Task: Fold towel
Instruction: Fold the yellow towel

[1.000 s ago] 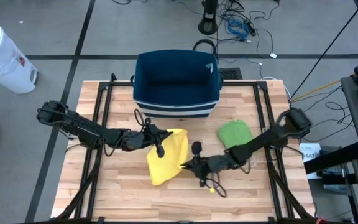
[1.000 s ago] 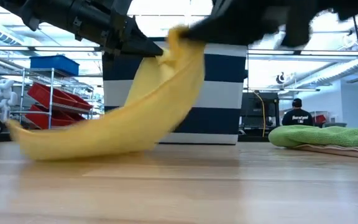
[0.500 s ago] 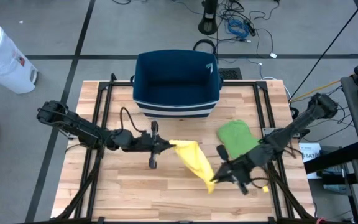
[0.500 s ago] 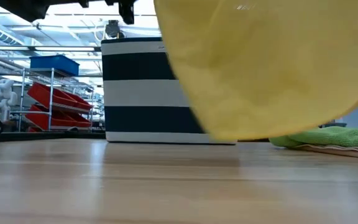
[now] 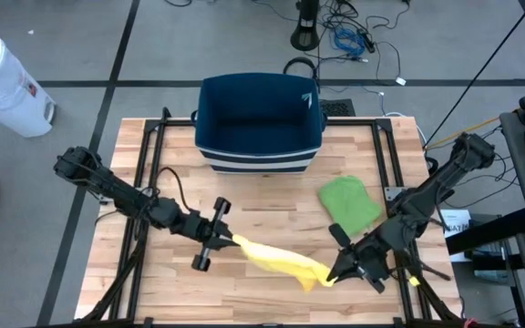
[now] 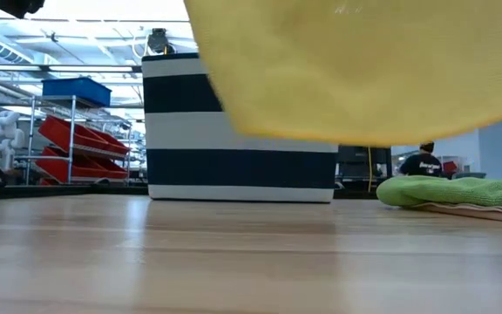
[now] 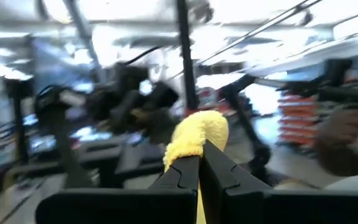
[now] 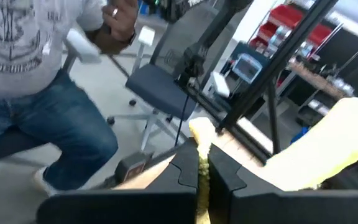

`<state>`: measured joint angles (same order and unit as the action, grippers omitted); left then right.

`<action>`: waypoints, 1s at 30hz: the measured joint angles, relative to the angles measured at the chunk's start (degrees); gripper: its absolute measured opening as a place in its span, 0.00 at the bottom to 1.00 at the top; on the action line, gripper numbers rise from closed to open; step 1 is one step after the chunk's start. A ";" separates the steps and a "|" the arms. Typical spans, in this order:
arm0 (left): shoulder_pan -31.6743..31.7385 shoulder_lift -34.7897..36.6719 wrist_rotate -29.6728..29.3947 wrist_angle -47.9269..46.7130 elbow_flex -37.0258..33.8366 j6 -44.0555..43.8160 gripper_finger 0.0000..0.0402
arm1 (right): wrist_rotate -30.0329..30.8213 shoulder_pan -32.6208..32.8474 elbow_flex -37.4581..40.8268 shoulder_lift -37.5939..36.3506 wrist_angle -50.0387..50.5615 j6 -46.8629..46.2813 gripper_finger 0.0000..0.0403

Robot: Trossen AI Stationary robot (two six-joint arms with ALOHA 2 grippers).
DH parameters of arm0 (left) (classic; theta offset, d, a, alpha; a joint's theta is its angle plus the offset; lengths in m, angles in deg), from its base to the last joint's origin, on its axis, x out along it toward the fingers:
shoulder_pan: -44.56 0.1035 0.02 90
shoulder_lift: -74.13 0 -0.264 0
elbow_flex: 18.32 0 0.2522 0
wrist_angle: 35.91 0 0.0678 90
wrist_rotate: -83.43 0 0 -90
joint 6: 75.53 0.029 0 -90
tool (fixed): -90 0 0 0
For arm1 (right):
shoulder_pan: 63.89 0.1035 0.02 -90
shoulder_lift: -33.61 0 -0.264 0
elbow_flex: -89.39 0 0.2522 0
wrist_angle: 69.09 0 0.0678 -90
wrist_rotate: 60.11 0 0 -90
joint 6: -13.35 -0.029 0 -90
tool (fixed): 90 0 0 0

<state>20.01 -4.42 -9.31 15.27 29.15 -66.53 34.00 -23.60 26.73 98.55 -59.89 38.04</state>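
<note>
I see a bright yellow towel (image 5: 276,260) with no pattern, in front of the bin (image 5: 259,123). The bin is navy inside and banded navy and white on its side. To the bin's right and nearer me lies a plain green cloth (image 5: 350,201). The counter (image 5: 253,200) is pale wood in narrow strips with a black frame. Both grippers, left (image 5: 229,241) and right (image 5: 333,273), are black. Far left of the bin stands a white can (image 5: 3,84) on grey floor. Red trays (image 6: 81,139) and a blue box (image 6: 75,90) show behind, left of the bin.
</note>
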 joint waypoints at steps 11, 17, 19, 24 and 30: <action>8.89 -3.90 -13.72 -12.03 0.00 -10.21 0.00 | 3.56 -4.32 0.02 5.52 6.89 -3.20 0.00; 13.14 -11.57 -13.71 -8.76 0.00 -13.81 0.00 | 3.89 -7.03 0.07 7.88 9.36 -6.89 0.00; 13.86 -13.35 -13.82 -8.13 0.00 -14.56 0.00 | 3.92 -7.34 0.07 8.24 10.12 -7.91 0.00; 15.00 -14.23 -13.80 -7.39 0.00 -14.66 0.00 | 8.48 -8.08 0.04 8.02 16.94 -12.43 0.00; 15.66 -14.25 -13.25 -6.26 0.02 -14.40 0.02 | 16.98 -8.39 0.04 8.08 29.60 -20.97 0.01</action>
<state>35.66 -18.67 -22.56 9.01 29.17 -80.94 50.98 -31.99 26.77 106.64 -30.30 17.07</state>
